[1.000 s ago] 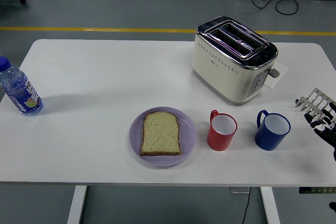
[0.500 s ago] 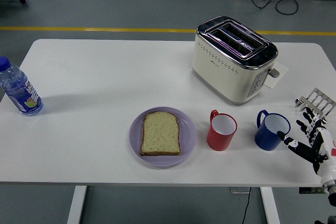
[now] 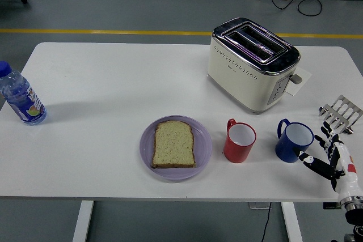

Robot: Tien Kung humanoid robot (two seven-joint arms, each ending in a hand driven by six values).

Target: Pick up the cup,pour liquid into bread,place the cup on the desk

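Blue cup [image 3: 294, 141] upright on table [image 3: 102, 83]; right hand [image 3: 332, 160] beside it, fingers [image 3: 309, 159] spread, not yet grasping.

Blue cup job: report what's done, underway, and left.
Nothing is done: the blue cup stands on the table, ungrasped. Underway: the right hand, fingers spread, is beside it. Left: grasping, pouring onto the bread slice on the purple plate, setting it down.

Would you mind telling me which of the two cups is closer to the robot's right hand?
The blue cup: it stands just left of the open right hand, while the red cup sits farther left, next to the plate.
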